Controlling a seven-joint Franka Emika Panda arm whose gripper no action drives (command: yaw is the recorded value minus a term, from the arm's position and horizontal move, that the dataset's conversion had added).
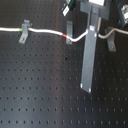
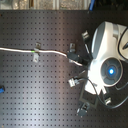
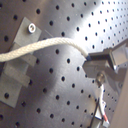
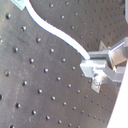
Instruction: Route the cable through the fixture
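The cable is a white cord lying across the black perforated board. In the first exterior view its green band sits at the left fixture. Its red band sits at the middle fixture. From there the cord rises to my gripper, which is shut on it, then runs on right past a third fixture. Both wrist views show the cable running between the fingers. The second exterior view shows the cable and gripper.
A broad grey bar reaches down from the gripper across the board in the first exterior view. In the second exterior view the white arm covers the right side, with cameras mounted around it. A small blue object lies at the second exterior view's left edge.
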